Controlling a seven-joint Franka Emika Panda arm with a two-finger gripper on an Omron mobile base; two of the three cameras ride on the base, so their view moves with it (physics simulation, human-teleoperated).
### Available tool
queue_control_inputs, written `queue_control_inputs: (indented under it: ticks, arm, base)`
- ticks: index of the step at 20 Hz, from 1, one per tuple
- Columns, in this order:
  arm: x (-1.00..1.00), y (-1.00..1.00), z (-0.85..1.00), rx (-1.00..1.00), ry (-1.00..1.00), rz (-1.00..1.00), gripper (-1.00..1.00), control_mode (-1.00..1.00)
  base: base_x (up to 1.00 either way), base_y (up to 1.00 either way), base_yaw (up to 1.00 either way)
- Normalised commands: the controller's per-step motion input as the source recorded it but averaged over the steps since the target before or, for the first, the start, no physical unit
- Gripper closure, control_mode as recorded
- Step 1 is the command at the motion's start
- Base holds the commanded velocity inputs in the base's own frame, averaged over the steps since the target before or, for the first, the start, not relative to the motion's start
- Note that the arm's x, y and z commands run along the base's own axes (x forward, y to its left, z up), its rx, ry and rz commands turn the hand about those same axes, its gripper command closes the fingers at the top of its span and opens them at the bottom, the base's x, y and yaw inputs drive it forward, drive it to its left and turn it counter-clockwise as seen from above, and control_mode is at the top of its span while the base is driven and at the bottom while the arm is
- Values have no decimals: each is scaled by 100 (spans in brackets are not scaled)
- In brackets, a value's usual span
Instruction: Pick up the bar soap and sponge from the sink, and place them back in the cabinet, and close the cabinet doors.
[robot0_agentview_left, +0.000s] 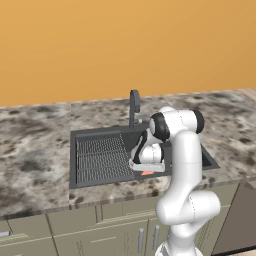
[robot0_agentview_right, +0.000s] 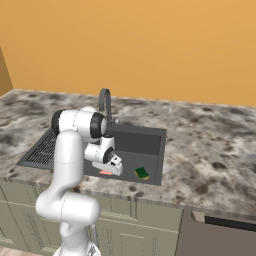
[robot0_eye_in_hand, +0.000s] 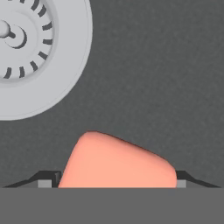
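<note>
Hand view: gripper (robot0_eye_in_hand: 117, 181) straddles the bar soap (robot0_eye_in_hand: 118, 162), grip seemingly unfinished; the rounded wedge could squirt out.

Bar soap (robot0_eye_in_hand: 116, 164) smooth, matt; sink (robot0_eye_in_hand: 166, 87) matt grainy grey; drain (robot0_eye_in_hand: 39, 52) satin metal.

My hand hides most of the bar soap (robot0_agentview_left: 147, 173); my hand view cuts off its near edge and the drain (robot0_eye_in_hand: 30, 48), so contact seems uncertain.
</note>
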Motion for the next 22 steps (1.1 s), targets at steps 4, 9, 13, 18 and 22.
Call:
queue_control_inputs:
  ticks: [4,9,13,18,22]
  arm:
    - [0,0,0,0,0,0,100,-100]
    - [0,0,0,0,0,0,100,-100]
    - [0,0,0,0,0,0,100,-100]
    - [0,0,1,0,0,0,100,-100]
    - [0,0,17,0,0,0,100,-100]
  base:
    - [0,0,0]
    - [0,0,0]
    - [0,0,0]
    - [0,0,0]
    - [0,0,0]
